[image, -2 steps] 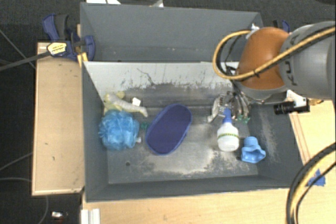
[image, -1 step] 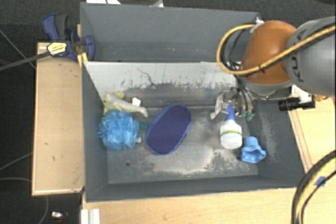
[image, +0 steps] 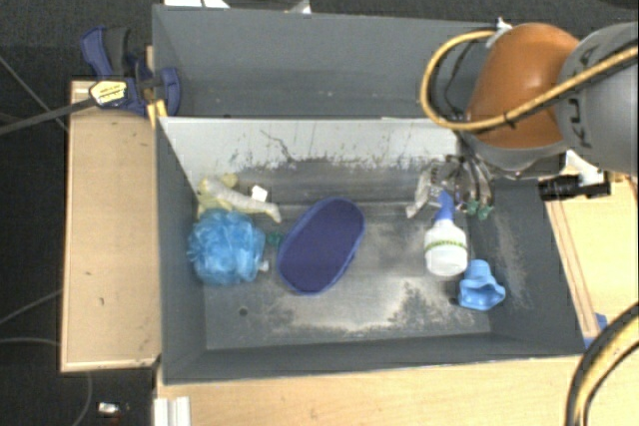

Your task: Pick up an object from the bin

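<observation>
Right of bin (image: 300, 65), claw (image: 451, 200) spread, astride white bottle (image: 446, 249)

A small white bottle (image: 446, 247) with a blue nozzle is seen in the right part of the bin (image: 300, 339), on the grey floor. The nozzle is pointed toward the back wall and the rounded white base toward the front. A small blue piece (image: 481, 286) is found just beside its base.

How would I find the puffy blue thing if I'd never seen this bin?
Look at the left end of the grey bin. The puffy blue sponge lies beside a smooth dark-blue oval; it alone is light blue and ruffled like netting.
</observation>
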Tool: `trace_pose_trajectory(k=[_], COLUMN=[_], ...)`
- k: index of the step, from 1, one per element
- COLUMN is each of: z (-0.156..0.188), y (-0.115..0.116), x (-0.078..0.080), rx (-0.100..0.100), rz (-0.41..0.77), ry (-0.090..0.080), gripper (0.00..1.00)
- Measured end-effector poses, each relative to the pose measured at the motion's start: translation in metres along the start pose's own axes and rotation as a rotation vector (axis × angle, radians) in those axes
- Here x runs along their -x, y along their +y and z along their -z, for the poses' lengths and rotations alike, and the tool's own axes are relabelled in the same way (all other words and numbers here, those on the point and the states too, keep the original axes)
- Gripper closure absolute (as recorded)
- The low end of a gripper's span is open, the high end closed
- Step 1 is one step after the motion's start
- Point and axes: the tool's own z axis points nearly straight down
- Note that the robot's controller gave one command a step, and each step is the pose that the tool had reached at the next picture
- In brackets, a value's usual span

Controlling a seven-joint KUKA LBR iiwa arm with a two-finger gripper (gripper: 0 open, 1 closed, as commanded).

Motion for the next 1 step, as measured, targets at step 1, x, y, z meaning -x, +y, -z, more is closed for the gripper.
trace_pose_trajectory(k=[1], z=[0.0183], y=[0.0003], x=[0.0012], rx=[0.001], rz=[0.001], ry=[-0.004], gripper=[1.0])
